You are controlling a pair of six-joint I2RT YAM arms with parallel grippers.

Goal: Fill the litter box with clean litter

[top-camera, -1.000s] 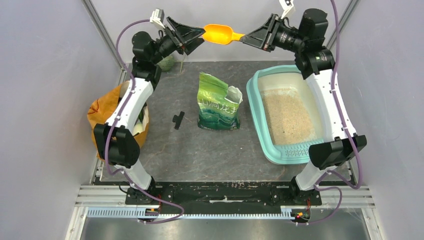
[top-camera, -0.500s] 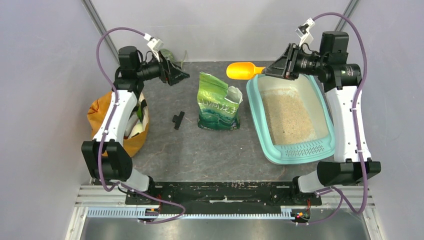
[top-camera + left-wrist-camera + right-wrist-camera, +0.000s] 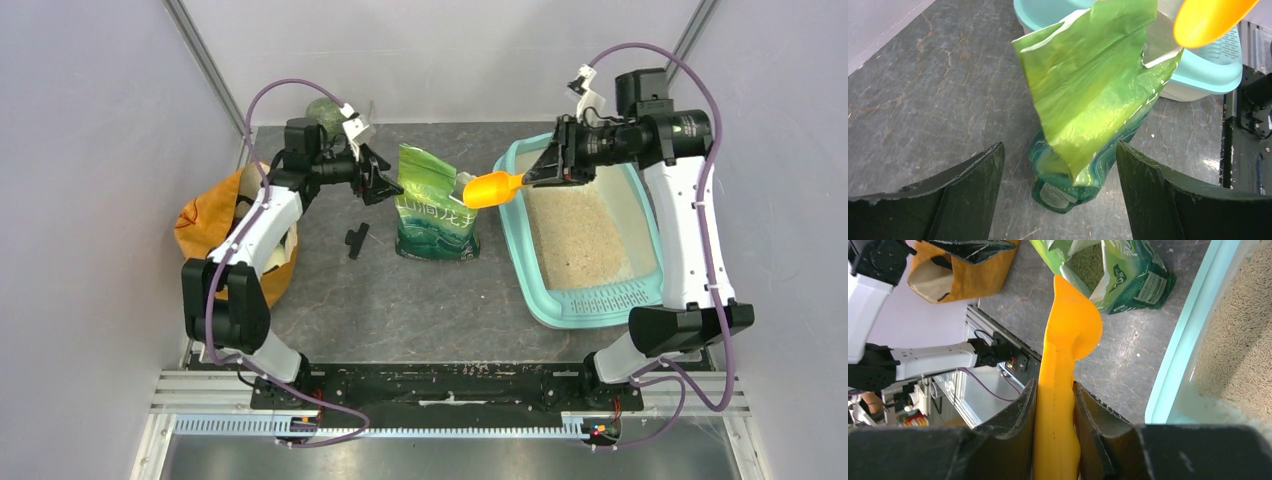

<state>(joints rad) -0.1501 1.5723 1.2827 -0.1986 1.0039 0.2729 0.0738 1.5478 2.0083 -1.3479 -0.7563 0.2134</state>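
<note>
The light-teal litter box (image 3: pixel 512 225) lies at the right and holds pale beige litter (image 3: pixel 580 235). The green pouch (image 3: pixel 435 205) stands open in the middle. My right gripper (image 3: pixel 538 174) is shut on the handle of an orange scoop (image 3: pixel 488 188), whose bowl hangs at the pouch's open mouth. In the right wrist view the scoop (image 3: pixel 1068 340) points at the pouch (image 3: pixel 1128 275), with the box rim (image 3: pixel 1175 360) at right. My left gripper (image 3: pixel 385 187) is open just left of the pouch top. In the left wrist view the pouch (image 3: pixel 1088 100) stands between the open fingers (image 3: pixel 973 185).
An orange sack (image 3: pixel 210 235) with rubbish stands at the left edge. A small black clip (image 3: pixel 356 240) lies on the dark tabletop left of the pouch. A green round thing (image 3: pixel 322 110) sits at the back left. Walls enclose both sides and the back.
My right gripper has brought the scoop down and toward the front, from high at the back to the pouch's mouth. My left gripper has come down and toward the front to the pouch's left side.
</note>
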